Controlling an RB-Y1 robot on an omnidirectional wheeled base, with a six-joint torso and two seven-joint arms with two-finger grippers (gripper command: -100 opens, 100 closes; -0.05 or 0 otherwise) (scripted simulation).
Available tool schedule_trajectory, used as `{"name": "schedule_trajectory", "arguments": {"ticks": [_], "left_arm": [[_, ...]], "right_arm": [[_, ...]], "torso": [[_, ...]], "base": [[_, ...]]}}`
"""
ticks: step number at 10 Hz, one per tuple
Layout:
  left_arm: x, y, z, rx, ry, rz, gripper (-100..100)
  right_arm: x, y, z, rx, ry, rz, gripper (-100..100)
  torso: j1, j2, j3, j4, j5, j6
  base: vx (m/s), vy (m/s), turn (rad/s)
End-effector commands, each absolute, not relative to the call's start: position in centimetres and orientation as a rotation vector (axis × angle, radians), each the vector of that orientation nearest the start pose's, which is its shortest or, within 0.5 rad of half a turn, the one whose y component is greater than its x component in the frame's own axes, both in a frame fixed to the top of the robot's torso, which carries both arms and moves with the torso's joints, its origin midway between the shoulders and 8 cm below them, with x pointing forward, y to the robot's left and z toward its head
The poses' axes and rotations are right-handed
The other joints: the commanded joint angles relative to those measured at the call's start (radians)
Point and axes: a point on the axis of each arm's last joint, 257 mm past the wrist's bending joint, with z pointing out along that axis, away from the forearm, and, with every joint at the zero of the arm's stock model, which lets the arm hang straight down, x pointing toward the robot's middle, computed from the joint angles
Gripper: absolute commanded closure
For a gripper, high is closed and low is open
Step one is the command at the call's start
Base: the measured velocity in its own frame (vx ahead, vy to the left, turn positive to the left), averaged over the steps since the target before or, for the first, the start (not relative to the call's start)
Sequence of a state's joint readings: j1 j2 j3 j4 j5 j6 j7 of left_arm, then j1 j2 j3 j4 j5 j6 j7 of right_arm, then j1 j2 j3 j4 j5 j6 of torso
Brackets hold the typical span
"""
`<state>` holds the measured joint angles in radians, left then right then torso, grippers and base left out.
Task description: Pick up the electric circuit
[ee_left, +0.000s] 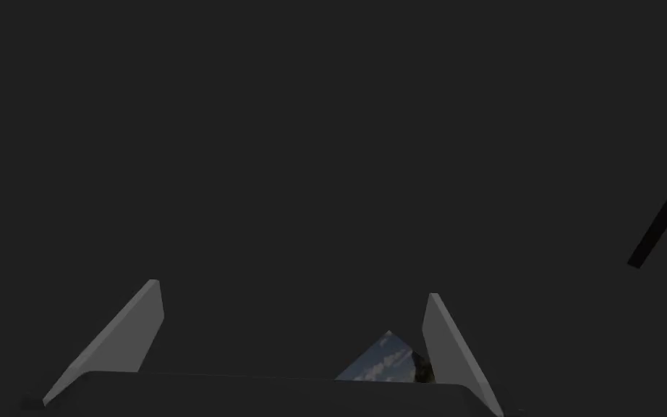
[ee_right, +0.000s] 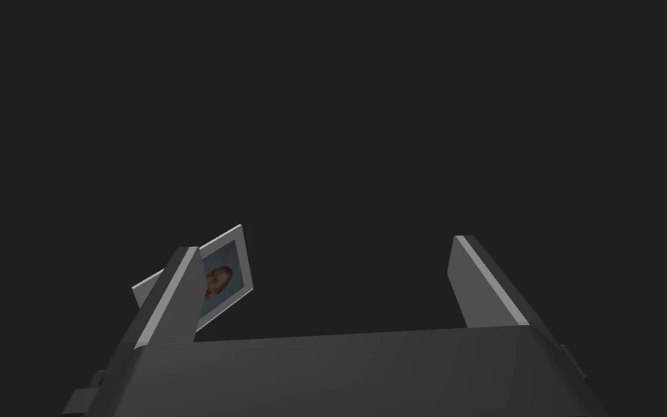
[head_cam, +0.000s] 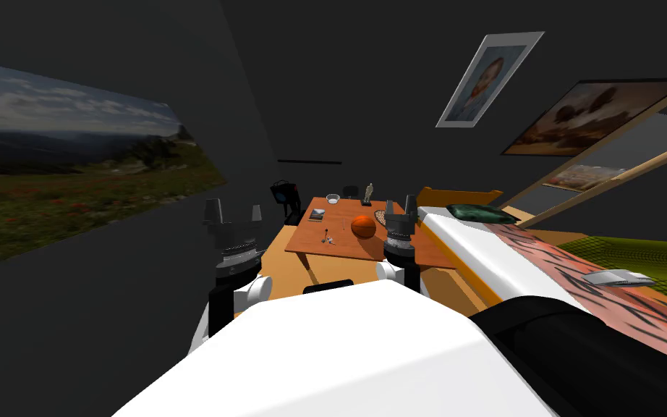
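Approach posture: left tool (head_cam: 234,212) and right tool (head_cam: 401,205) were spread, empty, raised clear; the small pale wiry circuit (head_cam: 327,236), probably, lay ahead on the orange flat-topped counter (head_cam: 346,247).

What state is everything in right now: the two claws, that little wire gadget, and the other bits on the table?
left gripper, open, raised, holding nothing.
right gripper, open, raised, holding nothing.
electric circuit, lying on the table, not yet picked up.
basketball, resting on the table, apart from the circuit.
bowl, upright at the far end.
figurine, standing upright.
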<state>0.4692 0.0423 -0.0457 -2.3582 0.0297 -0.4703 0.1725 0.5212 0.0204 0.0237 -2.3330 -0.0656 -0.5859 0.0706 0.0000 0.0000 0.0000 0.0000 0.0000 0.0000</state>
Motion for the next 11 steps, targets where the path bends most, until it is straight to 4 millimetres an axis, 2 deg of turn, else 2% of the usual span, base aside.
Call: {"name": "schedule_trajectory", "arguments": {"ticks": [1, 3, 6, 7, 9, 10, 11], "left_arm": [[34.3, 25.6, 4.3, -0.684, 0.597, -1.57, -100], [35.2, 25.8, 1.3, -0.739, 0.674, -1.58, -100], [36.5, 26.3, -4.7, -0.86, 0.82, -1.59, -100], [36.6, 26.4, -5.3, -0.871, 0.827, -1.583, -100], [36.9, 27.1, -10.3, -0.976, 0.937, -1.577, -100], [37.0, 27.3, -11.0, -0.989, 0.946, -1.568, -100], [36.9, 27.8, -13.5, -1.044, 1.001, -1.561, -100]], "right_arm": [[31.5, -28.1, 5.6, 0.596, 0.485, 1.314, 0], [31.5, -28.1, 5.6, 0.596, 0.485, 1.314, 0], [31.5, -28.1, 5.6, 0.596, 0.485, 1.314, 0], [31.5, -28.1, 5.6, 0.596, 0.485, 1.314, 0], [31.5, -28.1, 5.6, 0.596, 0.485, 1.314, 0], [31.5, -28.0, 5.6, 0.596, 0.485, 1.315, 0], [31.5, -28.1, 5.6, 0.596, 0.485, 1.314, 0]], "torso": [[0.0, 0.0, 0.0, 0.0, 0.0, 0.0], [-0.003, 0.004, 0.002, 0.001, -0.001, 0.0], [-0.005, 0.005, 0.003, 0.001, -0.001, 0.0], [-0.006, 0.006, 0.004, 0.001, -0.001, 0.0], [-0.004, 0.005, 0.003, 0.001, -0.001, 0.0], [-0.005, 0.006, 0.004, 0.001, -0.001, 0.0], [-0.005, 0.005, 0.003, 0.001, -0.001, 0.0]], "base": [[-0.034, -0.03, -0.027], [-0.069, -0.056, -0.041], [-0.076, -0.085, -0.093], [-0.07, -0.058, -0.044], [-0.08, -0.081, -0.175], [-0.065, -0.079, -0.048], [-0.065, -0.084, -0.122]]}}
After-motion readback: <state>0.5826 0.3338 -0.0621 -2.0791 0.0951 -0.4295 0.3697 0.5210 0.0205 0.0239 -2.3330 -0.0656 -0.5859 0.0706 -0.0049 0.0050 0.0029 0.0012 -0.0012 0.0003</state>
